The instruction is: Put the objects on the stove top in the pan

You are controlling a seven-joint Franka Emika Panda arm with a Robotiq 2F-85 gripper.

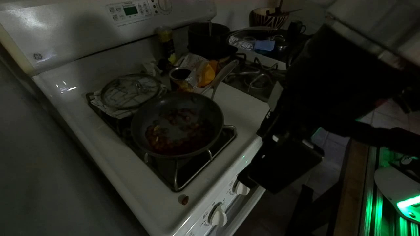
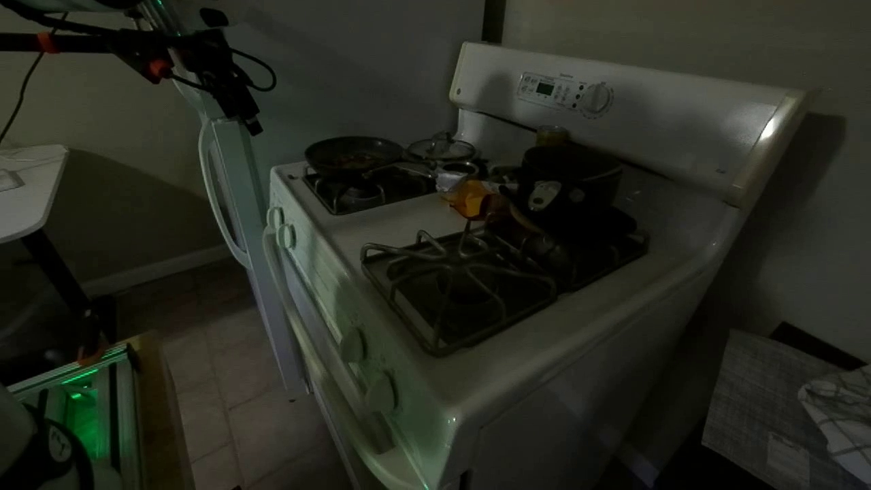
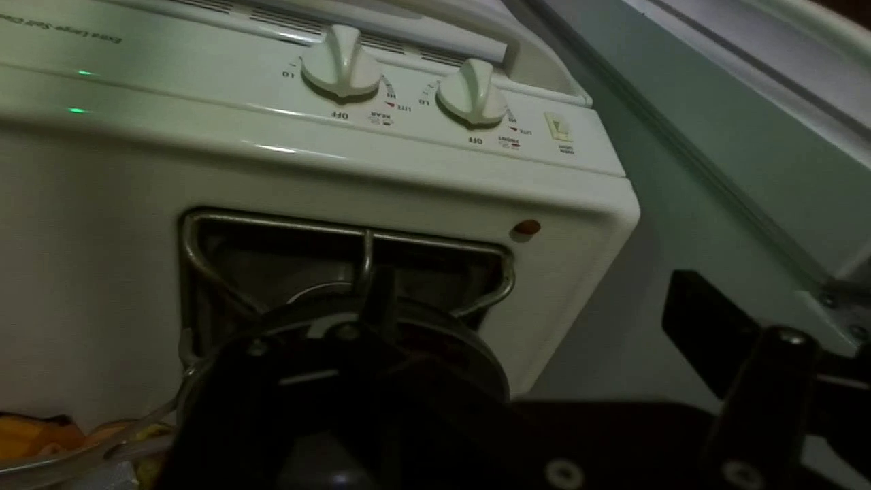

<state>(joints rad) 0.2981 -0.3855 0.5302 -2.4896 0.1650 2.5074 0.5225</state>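
In front of a dim wall (image 2: 680, 34) stands a white range (image 2: 585, 395), whose flat white top is the tabletop (image 2: 381, 228), closed along its back edge by a raised back panel (image 2: 667, 129). Left and right are as one faces that panel. Dark grates (image 2: 469, 255) run beside the left and right edges. By the left edge, toward the front left corner, the round dark pan (image 1: 172, 127) rests on a grate, its handle (image 1: 226, 70) pointing away from that edge and reddish-brown bits (image 1: 170, 144) spread over its inside. A taller dark pot (image 2: 571, 177) stands near the back right corner. The black pincer (image 3: 531, 299) is released, its two fingers (image 3: 708, 327) well apart in the wrist view; it hangs near the front edge, clear of the tabletop. Toward the back left corner a glass lid (image 1: 131, 91) lies on a patterned cloth (image 1: 116, 113); whether the lid touches the pan cannot be told. A tall container (image 1: 165, 44) stands close to the back edge, with an orange package (image 1: 210, 72) and an open can (image 1: 178, 86) between pan and pot. White knobs (image 3: 343, 64) sit on the range's front, below the front edge. On the bare tabletop just inside its front left corner, near the grate and apart from the pan, lies a small brown object (image 3: 527, 228)
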